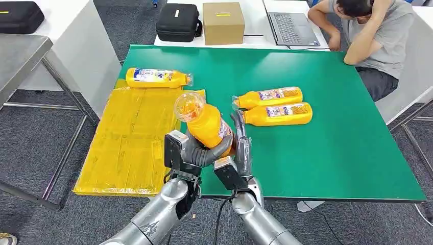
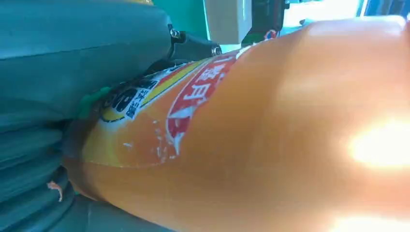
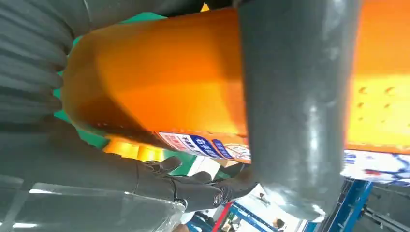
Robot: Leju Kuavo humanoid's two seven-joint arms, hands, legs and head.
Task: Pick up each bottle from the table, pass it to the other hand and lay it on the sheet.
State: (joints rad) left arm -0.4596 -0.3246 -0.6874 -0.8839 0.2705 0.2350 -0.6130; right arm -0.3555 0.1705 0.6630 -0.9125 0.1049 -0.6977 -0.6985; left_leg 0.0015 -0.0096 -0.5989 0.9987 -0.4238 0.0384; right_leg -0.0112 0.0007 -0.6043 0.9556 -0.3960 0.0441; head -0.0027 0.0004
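Near the green tabletop's (image 1: 332,153) near edge, the left hand (image 1: 196,150) grips an orange plastic bottle (image 1: 204,122), tilted cap-up. The right hand (image 1: 240,145) lies against its right side, apparently not clasping. The yellow sheet (image 1: 127,148) overhangs the left edge, one orange bottle (image 1: 155,77) on its far end. Two more bottles (image 1: 273,106) lie right, green surface beyond.
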